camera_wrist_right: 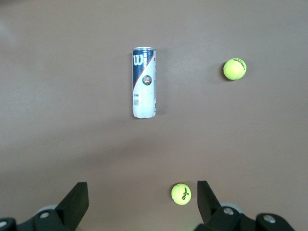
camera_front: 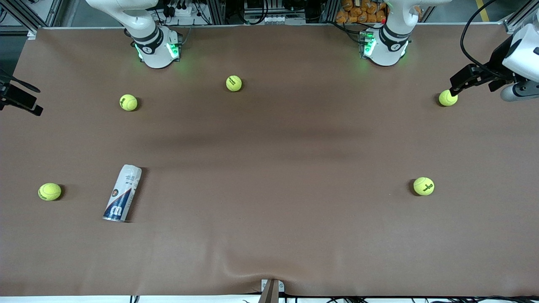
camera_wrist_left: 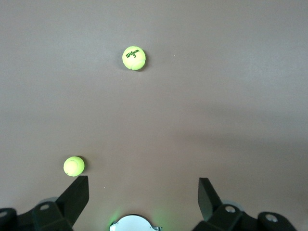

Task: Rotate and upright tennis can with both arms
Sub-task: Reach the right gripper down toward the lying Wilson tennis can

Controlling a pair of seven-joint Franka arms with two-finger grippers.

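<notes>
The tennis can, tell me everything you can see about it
The tennis can is a slim white tube lying on its side on the brown table, toward the right arm's end. Its dark blue band, with a white W and red accent, points toward the front camera; the white end points toward the robot bases. A small round emblem sits mid-body. It looks glossy and intact. Nothing touches it but the table; the nearest tennis ball lies apart.

The table (camera_front: 269,147) was covered by a matt brown sheet, smooth but for a slight ripple at its near edge. The tennis can (camera_front: 122,192) looked like smooth, faintly glossy plastic with a printed label, and the tennis balls (camera_front: 423,186) were fuzzy yellow-green felt. The arms (camera_front: 145,25) had glossy white shells with black bands, and the gripper fingers (camera_wrist_right: 77,199) were matt black.
</notes>
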